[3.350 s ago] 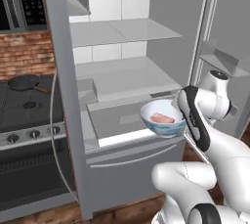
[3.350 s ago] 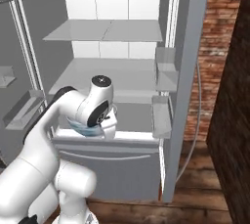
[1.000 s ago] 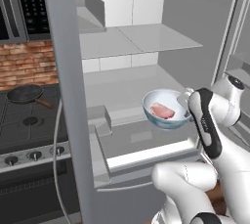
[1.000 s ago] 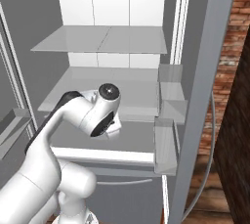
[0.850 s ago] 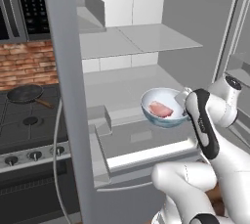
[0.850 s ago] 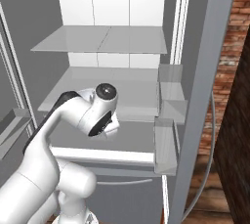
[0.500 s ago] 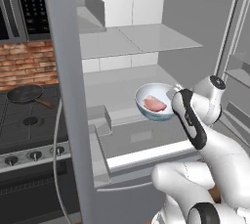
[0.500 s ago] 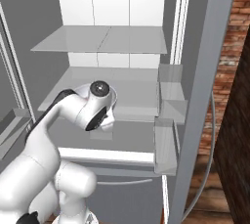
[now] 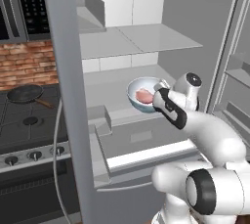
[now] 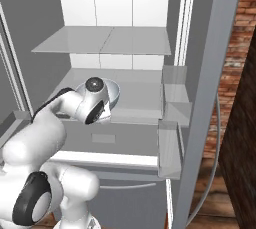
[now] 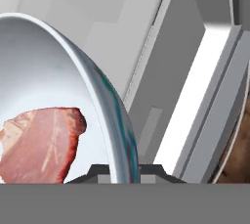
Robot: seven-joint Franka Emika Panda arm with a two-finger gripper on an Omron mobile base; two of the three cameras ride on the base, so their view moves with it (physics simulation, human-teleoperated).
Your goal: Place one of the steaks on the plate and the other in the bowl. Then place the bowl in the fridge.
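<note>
The robot's hand (image 11: 119, 169) was clamped on the rim of the wide white bowl (image 9: 139, 87) with a pink steak (image 9: 144, 96) inside, holding it over the middle shelf (image 9: 117, 101) of the open grey fridge (image 10: 200, 73), so next it probably needed lowering and letting go.

Red brick wall (image 9: 27, 64) behind a black stove (image 9: 29, 130) with a frying pan (image 9: 25, 93) on it, black oven (image 9: 29, 3) above, wood floor (image 10: 210, 193) at right.
</note>
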